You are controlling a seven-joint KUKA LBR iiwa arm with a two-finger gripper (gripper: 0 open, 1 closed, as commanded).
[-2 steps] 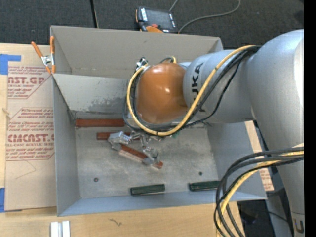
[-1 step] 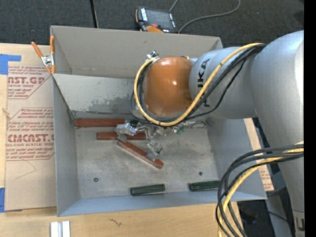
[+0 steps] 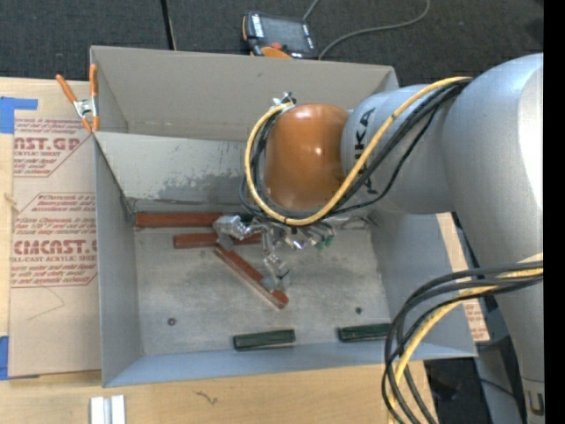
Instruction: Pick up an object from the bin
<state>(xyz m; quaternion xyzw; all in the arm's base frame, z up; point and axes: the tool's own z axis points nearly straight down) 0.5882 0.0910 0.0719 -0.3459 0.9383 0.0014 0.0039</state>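
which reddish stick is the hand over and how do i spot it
Look in the grey bin, at the middle of its floor under the hand. There lies a reddish-brown stick. It alone runs slantwise, down toward the right; the two other reddish sticks lie nearly level behind it, and the two dark bars lie at the front.

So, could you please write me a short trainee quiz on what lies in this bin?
1. True or false: the gripper is above the slanted red stick.
2. How many dark bars lie by the front wall of the bin?
3. The long red stick lies: A) back left, B) front right, C) centre.
Key: 1 true; 2 two; 3 A.
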